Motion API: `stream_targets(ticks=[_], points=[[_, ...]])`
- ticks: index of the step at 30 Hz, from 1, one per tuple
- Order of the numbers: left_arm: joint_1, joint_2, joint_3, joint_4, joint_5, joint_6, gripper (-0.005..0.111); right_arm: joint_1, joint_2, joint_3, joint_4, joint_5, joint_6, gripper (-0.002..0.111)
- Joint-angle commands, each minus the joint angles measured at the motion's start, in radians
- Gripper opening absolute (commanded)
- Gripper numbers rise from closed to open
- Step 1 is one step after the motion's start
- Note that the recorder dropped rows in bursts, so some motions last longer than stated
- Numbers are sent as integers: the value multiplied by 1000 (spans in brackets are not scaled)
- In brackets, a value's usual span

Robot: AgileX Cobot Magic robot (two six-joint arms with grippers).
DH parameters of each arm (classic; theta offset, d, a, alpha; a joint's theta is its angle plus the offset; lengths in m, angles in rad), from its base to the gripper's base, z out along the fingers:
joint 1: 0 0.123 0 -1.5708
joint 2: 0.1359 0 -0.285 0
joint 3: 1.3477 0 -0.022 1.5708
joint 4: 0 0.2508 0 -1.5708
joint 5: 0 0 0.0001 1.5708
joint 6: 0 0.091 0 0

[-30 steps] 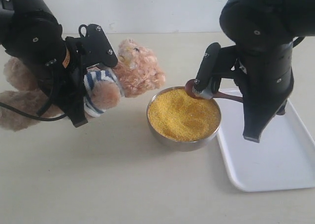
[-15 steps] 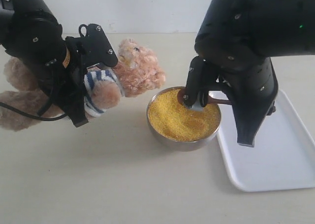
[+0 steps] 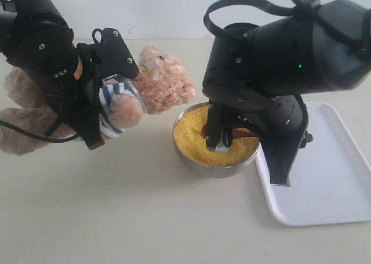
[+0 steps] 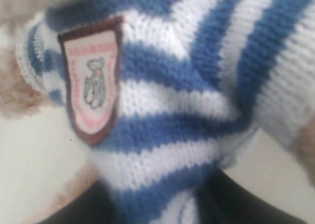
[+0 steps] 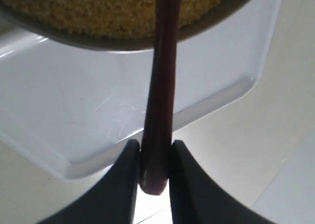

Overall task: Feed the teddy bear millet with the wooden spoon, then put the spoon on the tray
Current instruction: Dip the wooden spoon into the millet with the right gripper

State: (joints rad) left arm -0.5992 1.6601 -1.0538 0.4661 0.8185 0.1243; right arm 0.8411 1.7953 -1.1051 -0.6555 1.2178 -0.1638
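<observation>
Wooden spoon (image 3: pixel 243 131) first, in the exterior view: its dark handle lies across the steel bowl (image 3: pixel 214 170) near the middle of the table (image 3: pixel 116 217), low over the millet (image 3: pixel 191 133). The right fingers (image 3: pixel 213 133) are over the tray beside the bowl, holding the handle's end. Most of the spoon is hidden behind the arm, and only a short end shows past it over the tray (image 3: pixel 336 183). The tray lies flat toward the table's right edge, just beside the bowl. The teddy bear (image 3: pixel 165 81) is toward the left edge, tilted with its head toward the bowl. The left fingers (image 3: pixel 116 49) are closed around its striped body, one above and one below.

The left wrist view is filled by the teddy bear (image 4: pixel 187 101). Its navy-and-white knit presses right up to the camera, with the badge (image 4: pixel 93 86) on the chest. The left fingers (image 4: pixel 246 209) show only as dark shapes at the frame edge, with the shirt bunched between them.

In the right wrist view the right fingers (image 5: pixel 123 184) are clamped on the very end of the wooden spoon (image 5: pixel 162 101). The handle runs straight away from them, over the tray (image 5: pixel 74 115) and across the bowl (image 5: pixel 113 41) rim into the millet (image 5: pixel 98 7). The spoon's own bowl is out of frame. Bare table (image 5: pixel 246 150) shows beyond the tray's corner.
</observation>
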Motion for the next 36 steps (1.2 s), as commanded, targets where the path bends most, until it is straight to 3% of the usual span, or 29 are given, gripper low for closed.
stream_targets(ticks=[1,10,36], points=[[3,-9,-9,-6,-10,-16,4,6,11,2,-3,3,-1,-1],[3,-9,-9,-6,-10,-16,4,6,11,0,110,3,-62,-1],[3,-9,-9,-14,-10,-19,4,6,2,-2,103,3,37,-1]])
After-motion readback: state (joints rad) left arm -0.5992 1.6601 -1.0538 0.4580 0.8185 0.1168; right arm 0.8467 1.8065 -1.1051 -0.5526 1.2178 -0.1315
